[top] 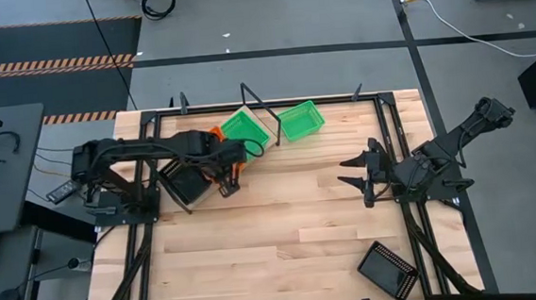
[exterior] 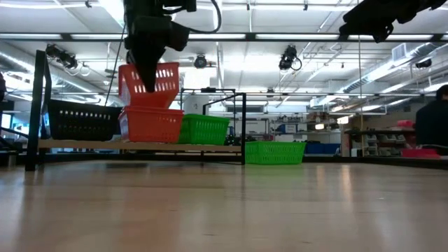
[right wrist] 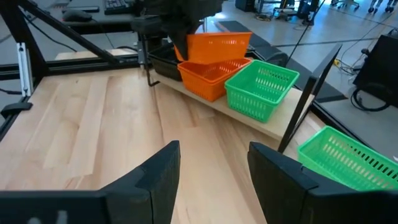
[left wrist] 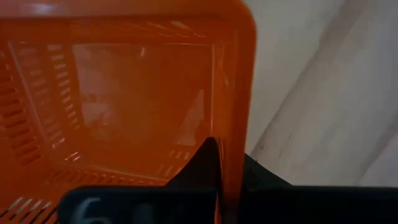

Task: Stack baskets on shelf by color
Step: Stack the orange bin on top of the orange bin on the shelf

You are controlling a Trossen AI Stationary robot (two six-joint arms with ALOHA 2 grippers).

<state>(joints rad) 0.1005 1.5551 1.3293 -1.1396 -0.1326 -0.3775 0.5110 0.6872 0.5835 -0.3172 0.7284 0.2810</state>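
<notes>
The left gripper [exterior: 150, 84] is clamped on the rim of an orange basket [exterior: 150, 82], holding it tilted above a second orange basket [exterior: 150, 124] on the shelf [exterior: 210, 148]. The right gripper [top: 360, 175] hovers partly open, holding nothing. No writing is readable.

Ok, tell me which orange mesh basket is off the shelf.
The upper orange plastic mesh basket, held tilted by the left hand above the one resting on the shelf.

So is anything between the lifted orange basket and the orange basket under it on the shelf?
Nothing visible. The left tool holds the basket tilted just above the lower orange basket; no gap shows between them.
</notes>
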